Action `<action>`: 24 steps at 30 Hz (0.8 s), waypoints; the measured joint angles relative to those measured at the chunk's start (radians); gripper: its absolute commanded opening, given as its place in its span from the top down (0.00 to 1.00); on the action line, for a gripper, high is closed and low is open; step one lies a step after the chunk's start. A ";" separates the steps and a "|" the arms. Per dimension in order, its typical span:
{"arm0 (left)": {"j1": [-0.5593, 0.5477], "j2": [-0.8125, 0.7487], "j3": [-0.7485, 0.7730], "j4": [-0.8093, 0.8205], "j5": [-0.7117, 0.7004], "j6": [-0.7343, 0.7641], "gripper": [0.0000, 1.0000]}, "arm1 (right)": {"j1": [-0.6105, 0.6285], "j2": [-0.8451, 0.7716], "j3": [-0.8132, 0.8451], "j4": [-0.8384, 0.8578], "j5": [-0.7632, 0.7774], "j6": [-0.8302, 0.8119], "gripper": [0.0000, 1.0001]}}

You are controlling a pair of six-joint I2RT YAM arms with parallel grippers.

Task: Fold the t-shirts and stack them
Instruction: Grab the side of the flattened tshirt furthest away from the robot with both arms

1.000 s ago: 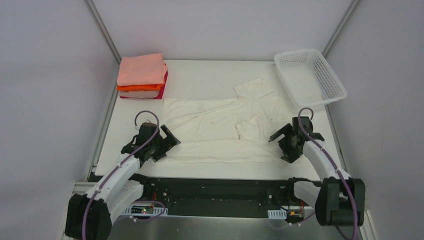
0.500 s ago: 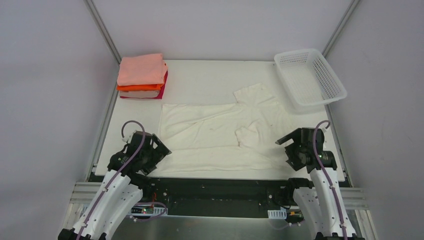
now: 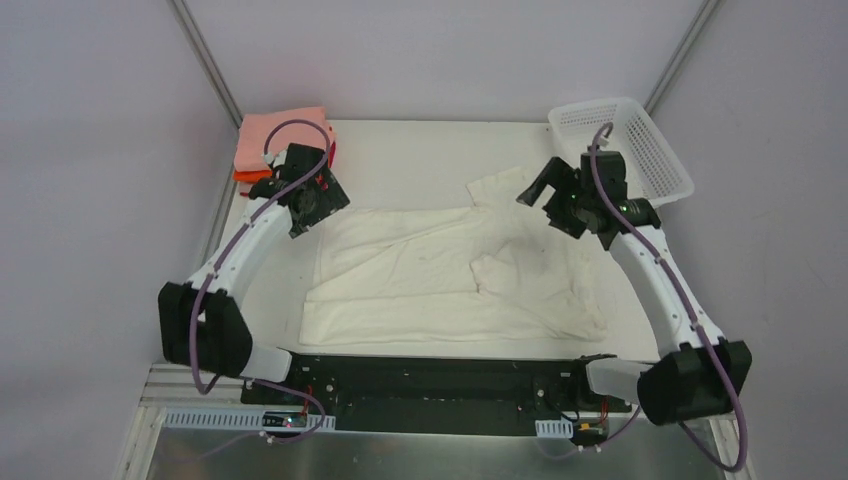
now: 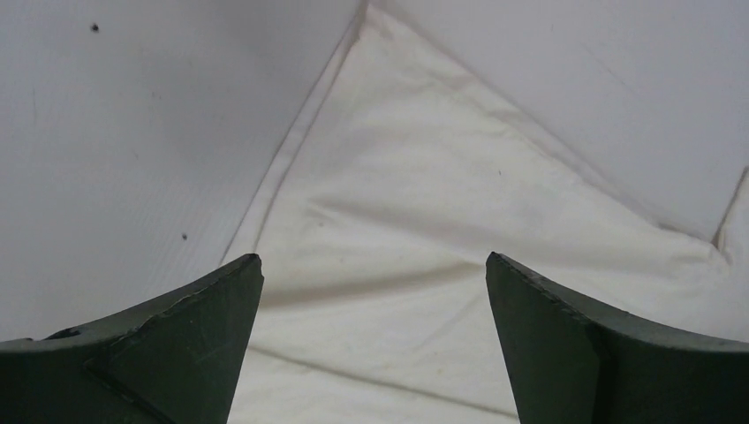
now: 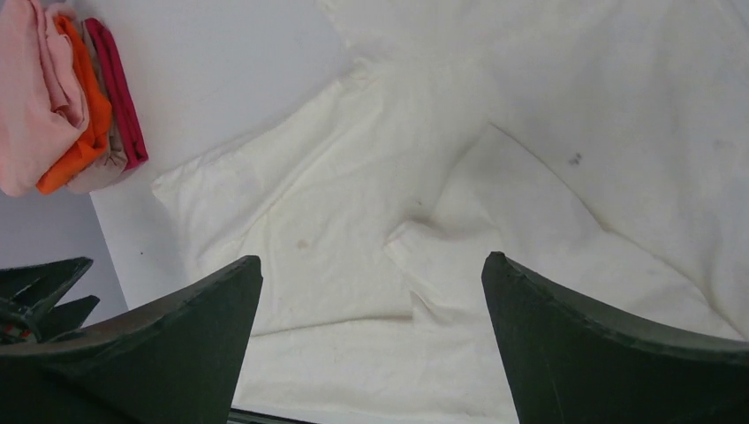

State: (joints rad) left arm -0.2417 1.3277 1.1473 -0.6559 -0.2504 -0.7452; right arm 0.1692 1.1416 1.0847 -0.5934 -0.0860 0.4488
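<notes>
Left gripper is wide open on my end, dark wedge fingers spread over the far-left corner of the cream-white shirt. Right gripper is spread apart too, hovering by the sleeve end near the lattice basket. The shirt's lying wrinkly across the middle of the table, soft cotton, one sleeve flopped inward. Folded stack, salmon-pink on top, sits in the far-left corner.

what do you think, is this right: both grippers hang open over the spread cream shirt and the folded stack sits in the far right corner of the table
No: the top external view shows the folded stack in the far left corner of the table. The left gripper and right gripper do hang open over the spread cream shirt.
</notes>
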 measured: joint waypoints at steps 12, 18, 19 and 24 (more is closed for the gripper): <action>0.138 0.488 0.205 0.140 0.121 0.134 0.50 | 0.034 0.436 0.337 0.106 0.067 -0.157 0.00; 0.160 0.585 0.238 0.165 0.142 0.148 0.51 | 0.016 0.574 0.426 0.122 0.065 -0.172 0.00; 0.166 0.597 0.243 0.169 0.141 0.149 0.52 | 0.010 0.593 0.438 0.130 0.055 -0.169 0.00; 0.185 0.632 0.260 0.180 0.147 0.155 0.61 | -0.008 0.662 0.478 0.148 0.016 -0.154 0.01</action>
State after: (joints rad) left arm -0.0566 1.9594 1.4071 -0.4763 -0.1032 -0.5900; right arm 0.1616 1.8034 1.5631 -0.4454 -0.0704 0.2943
